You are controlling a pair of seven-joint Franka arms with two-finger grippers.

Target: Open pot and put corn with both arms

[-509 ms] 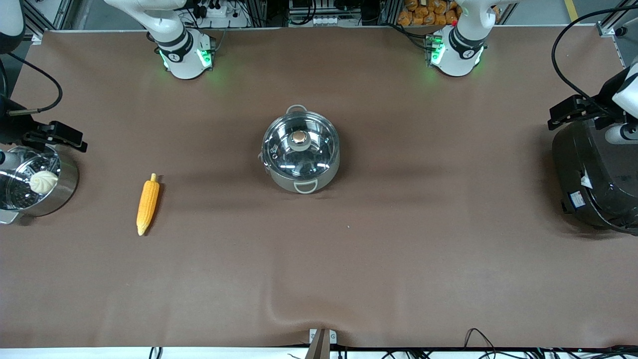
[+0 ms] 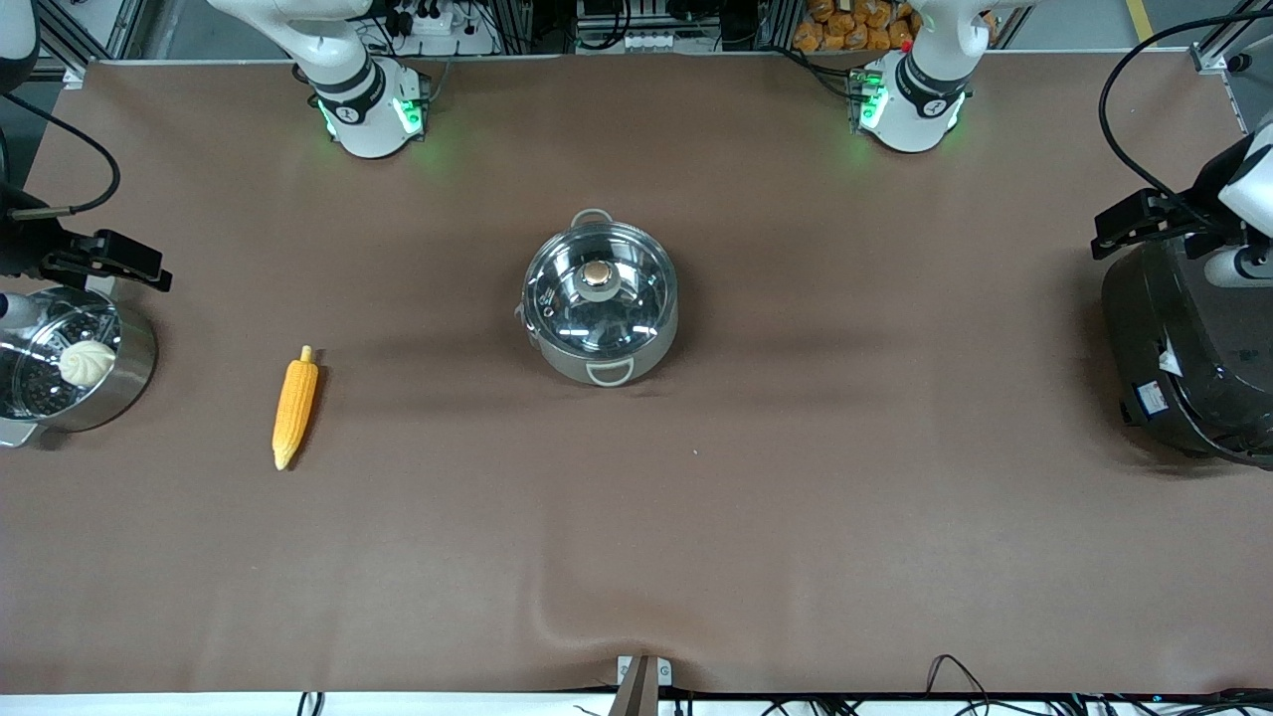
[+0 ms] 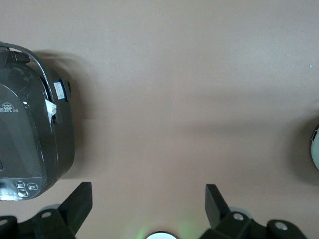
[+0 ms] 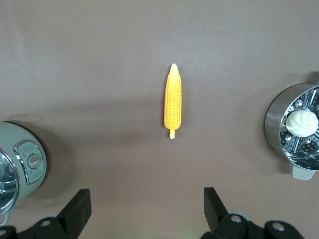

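Both tools gape: right (image 4: 144, 209) over steamer (image 2: 75, 373), left (image 3: 148, 204) over rice cooker (image 2: 1188, 358).

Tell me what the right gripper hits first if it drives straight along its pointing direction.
Probably bare table: the right gripper, open, points down at brown cloth between the corn and itself. Depth is unclear.

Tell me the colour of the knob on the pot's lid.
Bronze; the knob shows best in the front view.
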